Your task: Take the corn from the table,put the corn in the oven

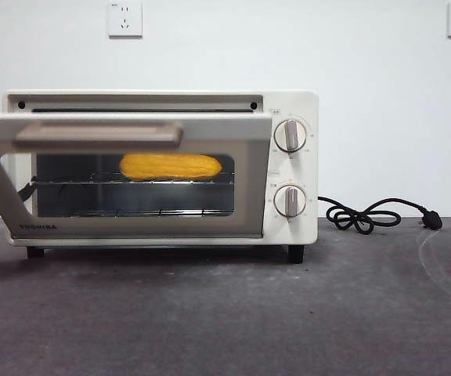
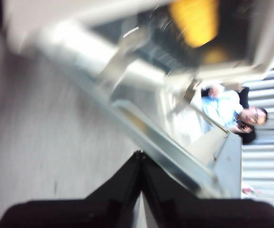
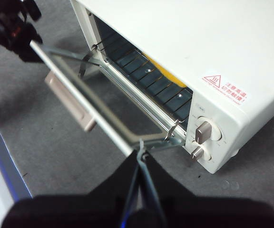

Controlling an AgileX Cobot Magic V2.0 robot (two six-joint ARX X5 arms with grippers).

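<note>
The corn [image 1: 171, 166] lies on the wire rack inside the oven [image 1: 292, 102], seen through the half-raised glass door [image 1: 131, 125]. In the left wrist view it is a yellow blur [image 2: 194, 21]; the right wrist view shows a yellow strip of corn [image 3: 163, 71] behind the rack. My left gripper [image 2: 139, 154] is shut, its tip against the door's outer left corner, where the right wrist view shows that left gripper [image 3: 13, 31] too. My right gripper [image 3: 141, 151] is shut with nothing in it, hovering above the door's right side near the hinge.
The door's bar handle [image 1: 96, 135] juts toward the front. A black power cord [image 1: 366, 215] lies coiled on the table [image 1: 225, 313] right of the oven. Two knobs [image 1: 290, 135] sit on the oven's right panel. A white wall stands behind.
</note>
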